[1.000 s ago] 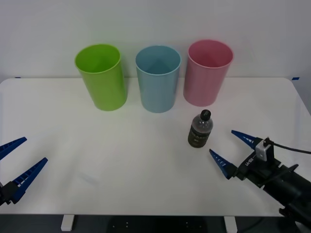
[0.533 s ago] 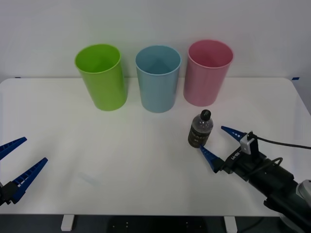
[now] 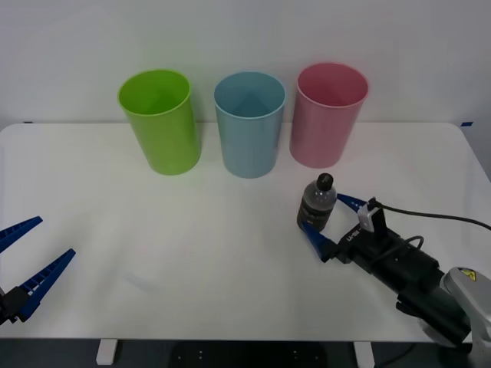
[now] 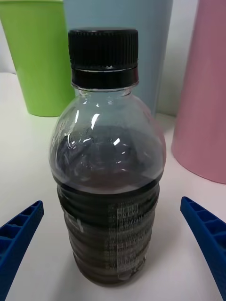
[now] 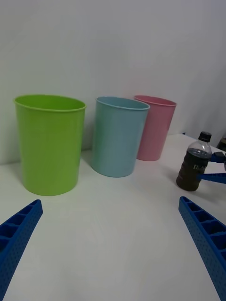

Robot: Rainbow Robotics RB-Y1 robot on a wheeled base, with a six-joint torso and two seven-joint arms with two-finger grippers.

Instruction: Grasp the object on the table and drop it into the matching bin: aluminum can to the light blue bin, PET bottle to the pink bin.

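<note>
Right gripper (image 3: pixel 325 221) wide open around PET bottle (image 3: pixel 316 205), just before pink bin (image 3: pixel 327 115), holding nothing. Ribbed, part-full: clamp labelled body.

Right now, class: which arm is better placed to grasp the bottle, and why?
The right. Its end effector is open with a finger either side of the upright bottle; the left end effector hangs open at the table's near-left edge.

Little can be read. The PET bottle (image 4: pixel 107 188) has fine pale print on its dark label, too small to make out. The right arm's casing carries a yellow warning sign (image 3: pixel 468 274).
</note>
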